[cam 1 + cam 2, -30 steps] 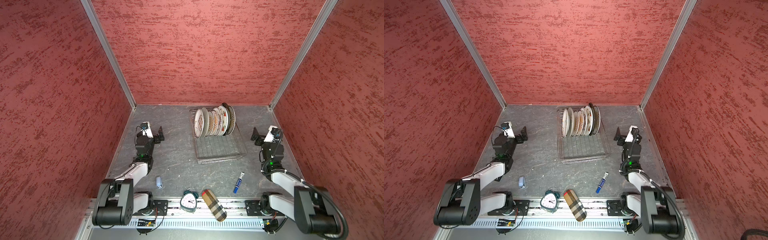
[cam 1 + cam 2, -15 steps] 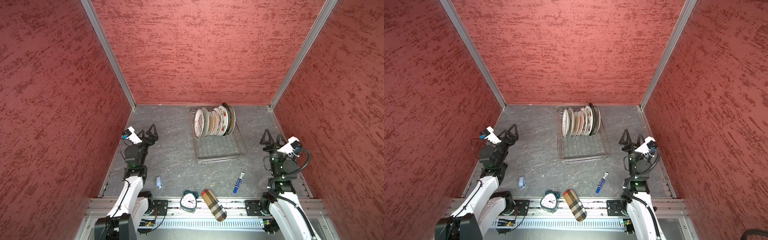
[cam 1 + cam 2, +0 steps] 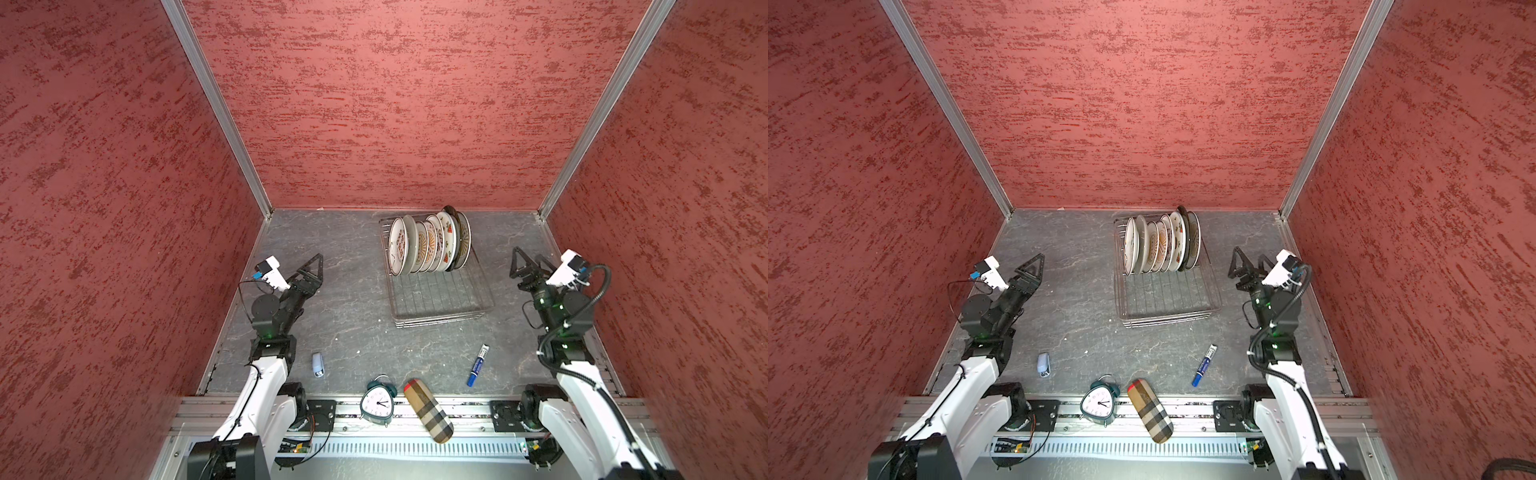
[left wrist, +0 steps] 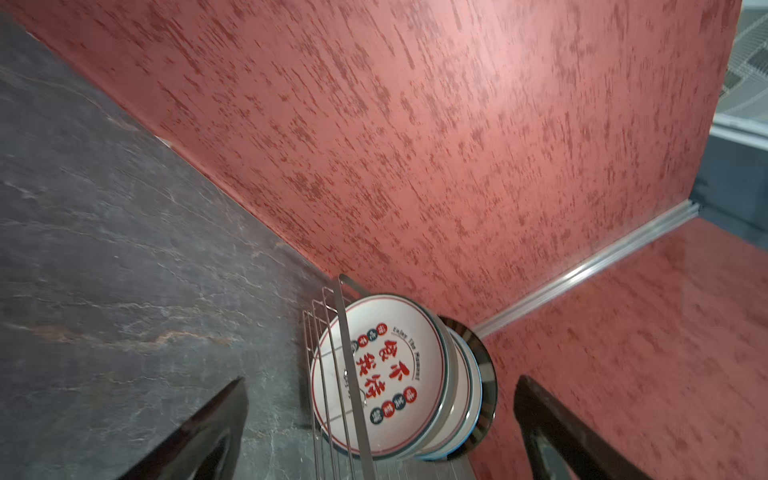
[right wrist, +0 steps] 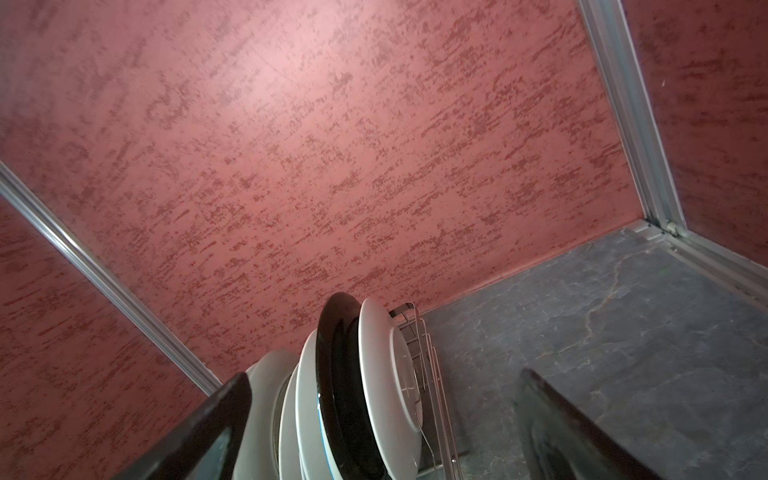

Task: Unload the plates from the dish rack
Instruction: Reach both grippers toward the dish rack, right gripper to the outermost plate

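About seven plates [image 3: 428, 245] standing on edge, packed close, at the far end of the dish rack [image 3: 440, 299] on the desk [image 3: 345, 307]; could clink, chip or tip over together if pulled out crooked; could drag the rack along too; left jaws wide open, holding nothing, well off to one side; right jaws wide open too, touching nothing, near the rack's other side.

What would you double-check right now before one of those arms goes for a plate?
1. Left hand open, holding nothing: ok.
2. Right hand open, holding nothing: ok.
3. Plates standing on edge in the dish rack: ok.
4. Both hands apart from the rack: ok.
5. Bare table beside the rack for putting plates down: ok.
6. Whether neighbouring plates touch each other: cannot tell.
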`<state>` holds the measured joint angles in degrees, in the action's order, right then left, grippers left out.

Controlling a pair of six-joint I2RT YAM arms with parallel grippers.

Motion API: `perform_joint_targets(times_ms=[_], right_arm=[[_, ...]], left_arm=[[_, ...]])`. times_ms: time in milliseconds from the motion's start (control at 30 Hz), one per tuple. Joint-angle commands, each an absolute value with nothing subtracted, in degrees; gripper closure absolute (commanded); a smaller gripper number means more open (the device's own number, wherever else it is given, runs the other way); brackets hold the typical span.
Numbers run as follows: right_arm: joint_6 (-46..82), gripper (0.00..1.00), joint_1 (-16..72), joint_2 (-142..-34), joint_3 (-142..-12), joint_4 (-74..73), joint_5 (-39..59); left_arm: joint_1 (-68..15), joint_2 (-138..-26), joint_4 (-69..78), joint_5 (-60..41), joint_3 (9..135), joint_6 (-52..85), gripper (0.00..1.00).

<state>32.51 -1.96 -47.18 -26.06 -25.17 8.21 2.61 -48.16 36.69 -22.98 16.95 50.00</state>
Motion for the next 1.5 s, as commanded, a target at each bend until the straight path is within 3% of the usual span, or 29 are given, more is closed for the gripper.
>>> perform_joint_targets(times_ms=[0, 233, 667, 833, 1100, 1467], right_arm=[[29.8, 0.01, -0.2, -55.3, -34.4, -13.7, 1.6], [22.6, 0.06, 9.3, -66.9, -46.3, -7.5, -10.4], [15.3, 0.23, 17.8, -80.2, -64.0, 1.4, -6.6], [13.0, 0.39, 19.7, -85.5, -69.6, 5.2, -6.0], [12.6, 0.59, 20.6, -90.6, -75.3, 11.5, -9.6], [11.5, 0.74, 21.8, -96.6, -80.9, 17.9, -17.5]], left_arm=[[-4.1, -48.2, 36.0, -22.9, 21.0, 43.0, 0.01], [-13.4, -48.4, 32.4, -17.1, 24.6, 34.1, 0.01], [-26.9, -62.2, 33.9, -16.1, 33.8, 29.0, 0.01], [-35.4, -66.0, 31.9, -2.7, 36.9, 22.3, 0.01], [-37.0, -69.8, 31.1, -2.7, 38.9, 23.8, 0.01], [-36.9, -71.0, 24.8, -2.0, 41.4, 23.6, 0.01]])
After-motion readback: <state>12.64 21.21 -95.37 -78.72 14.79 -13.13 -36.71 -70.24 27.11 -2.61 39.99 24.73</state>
